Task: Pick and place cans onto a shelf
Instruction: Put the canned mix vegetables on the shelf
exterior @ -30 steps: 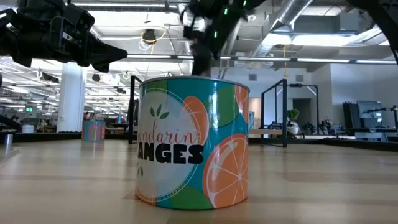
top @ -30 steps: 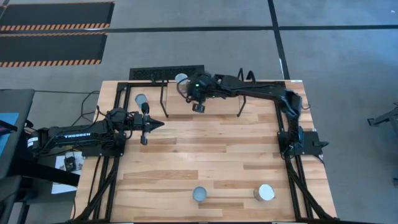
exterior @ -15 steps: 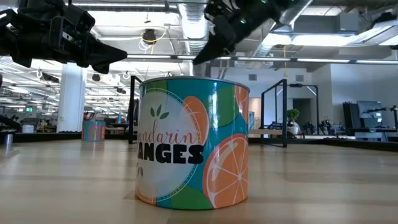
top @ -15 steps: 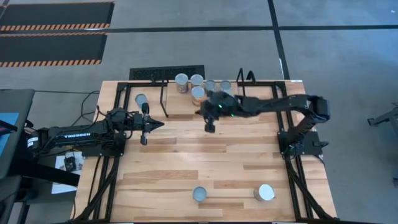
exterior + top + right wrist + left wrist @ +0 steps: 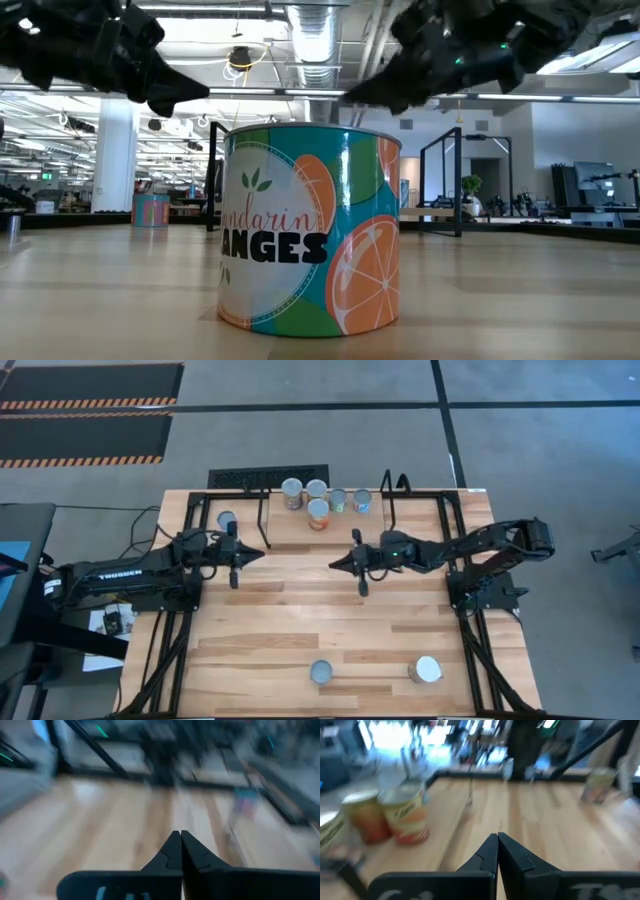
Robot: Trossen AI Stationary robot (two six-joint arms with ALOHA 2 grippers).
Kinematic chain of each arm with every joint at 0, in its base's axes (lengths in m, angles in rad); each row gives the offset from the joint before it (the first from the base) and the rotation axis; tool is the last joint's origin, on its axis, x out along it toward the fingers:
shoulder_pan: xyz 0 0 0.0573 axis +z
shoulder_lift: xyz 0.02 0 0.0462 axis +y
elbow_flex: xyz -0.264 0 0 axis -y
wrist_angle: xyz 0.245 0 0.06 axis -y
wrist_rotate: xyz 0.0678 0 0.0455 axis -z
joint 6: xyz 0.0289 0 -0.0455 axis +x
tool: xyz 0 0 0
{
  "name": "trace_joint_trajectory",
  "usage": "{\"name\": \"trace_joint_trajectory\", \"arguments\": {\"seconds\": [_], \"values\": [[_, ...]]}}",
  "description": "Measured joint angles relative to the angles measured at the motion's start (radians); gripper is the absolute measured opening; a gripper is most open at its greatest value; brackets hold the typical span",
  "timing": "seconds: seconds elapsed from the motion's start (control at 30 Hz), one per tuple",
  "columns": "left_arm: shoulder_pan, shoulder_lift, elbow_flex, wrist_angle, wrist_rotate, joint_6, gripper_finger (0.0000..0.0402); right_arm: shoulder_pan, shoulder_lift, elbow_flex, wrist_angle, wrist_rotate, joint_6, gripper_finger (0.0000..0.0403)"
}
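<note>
The shelf stands at the table's far middle with several cans upright on its board. One can stands on the table left of the shelf. Two more stand near the front edge; the low view shows an orange-labelled can up close. My left gripper is shut and hovers left of centre, pointing right. My right gripper is shut and hovers at mid-table in front of the shelf, pointing left. Both wrist views show shut fingers with nothing between them.
Black wire frames rise at the shelf's two ends. A black grille lies beyond the table's far edge. Bare planks stretch between the grippers and the front cans.
My right gripper has drawn back from above the shelf's cans toward the table's near and right sides, tipping from pointing down to about level. The cans it was covering now show standing on the shelf.
</note>
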Motion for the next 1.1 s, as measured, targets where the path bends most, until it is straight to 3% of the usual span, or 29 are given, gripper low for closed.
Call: {"name": "trace_joint_trajectory", "arguments": {"seconds": [0.1, 0.33, 0.4, 0.5, 0.73, 1.1], "values": [[-0.007, 0.003, 0.116, -0.235, -0.079, -0.006, 0.0, -0.016, -0.032, -0.041, 0.069, -0.052, -0.019, 0.0004], [-0.004, 0.086, 0.42, -0.861, -0.311, -0.032, 0.0, -0.043, -0.104, -0.097, 0.06, -0.055, -0.046, 0.0007], [0.012, 0.117, 0.433, -0.869, -0.33, -0.035, 0.0, -0.04, -0.114, -0.114, 0.056, -0.057, -0.051, 0.0006], [0.071, 0.199, 0.452, -0.89, -0.271, 0.022, 0.0, -0.034, -0.124, -0.127, 0.061, -0.055, -0.064, 0.0006], [0.277, 0.407, 0.482, -0.998, -0.258, 0.186, 0.0, -0.023, -0.152, -0.154, 0.052, -0.056, -0.068, 0.0008], [0.558, 0.445, 0.474, -0.961, -0.251, 0.345, 0.0004, -0.022, -0.172, -0.156, 0.049, -0.056, -0.071, 0.0008]]}}
